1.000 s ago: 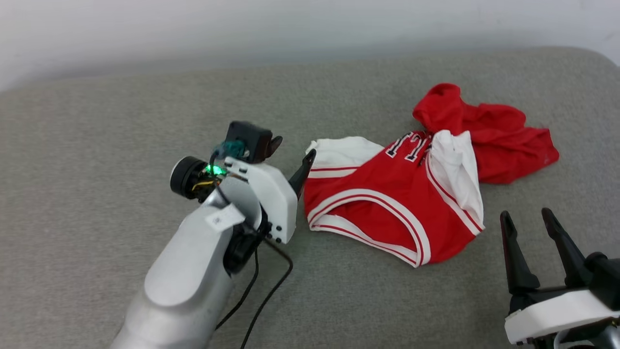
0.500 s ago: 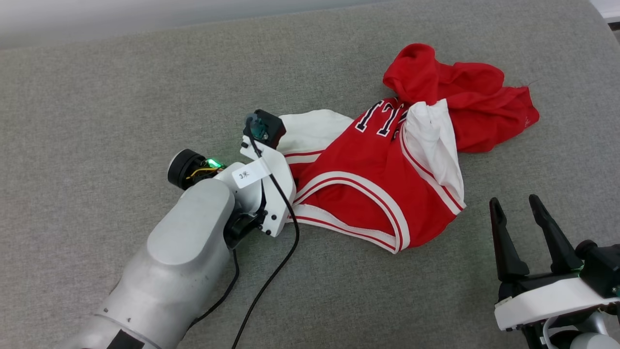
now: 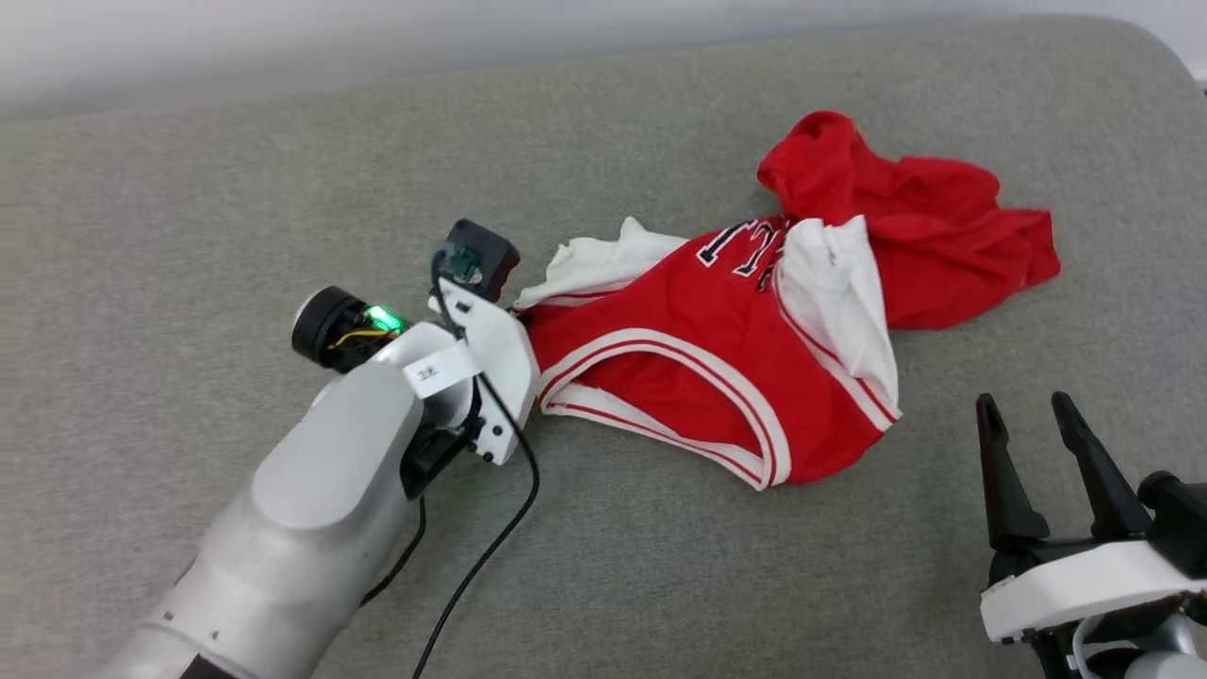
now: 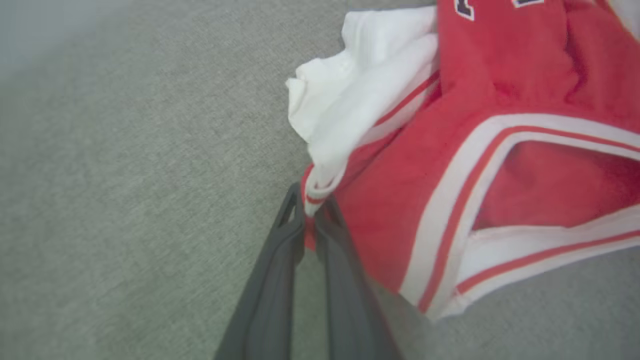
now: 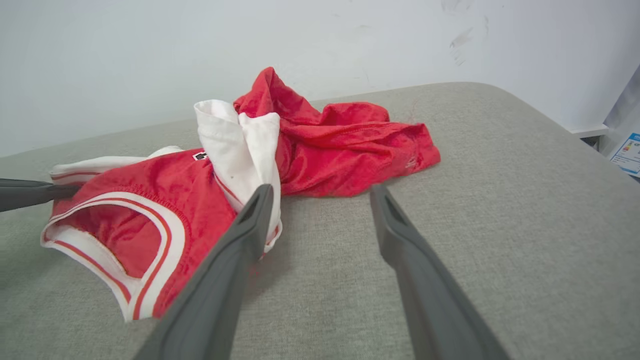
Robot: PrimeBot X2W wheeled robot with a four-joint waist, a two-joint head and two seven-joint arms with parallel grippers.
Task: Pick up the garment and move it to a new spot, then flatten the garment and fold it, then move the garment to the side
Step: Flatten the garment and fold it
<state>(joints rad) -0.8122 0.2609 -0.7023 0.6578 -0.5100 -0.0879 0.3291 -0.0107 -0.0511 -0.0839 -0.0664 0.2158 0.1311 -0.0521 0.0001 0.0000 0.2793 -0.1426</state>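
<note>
Looking close first, you see your right pincer (image 3: 1025, 405) low at the right, over the grey cloth-covered table (image 3: 189, 189). Its two dark fingers stand wide apart and hold nothing. It sits near the right edge of the garment (image 3: 698, 349) but does not touch it. I think it waits there to help when the cloth needs a second hold.

A bit further out, your left arm reaches across the table, with a black cable (image 3: 479, 575) hanging from it. Your left pincer (image 4: 311, 197) is squeezed tight on the left tip of the garment. In the left wrist view the fingers pinch a thin bit of striped trim, right where the white sleeve (image 4: 350, 100) ends. A corner like this is a good place to grab, because the rest of the shirt can trail after it when you lift.

The garment lies crumpled on the table, toward the right. A trimmed opening (image 3: 660, 377) faces you, and part of the black lettering (image 3: 740, 247) peeks out behind it. Further back, a red bunch (image 3: 924, 236) is heaped up. It is too bunched to fold yet, so you are at the first step, the pick-up. Lift slowly, so the thin trim does not slip out. Behind it all is a pale wall (image 5: 150, 50).
</note>
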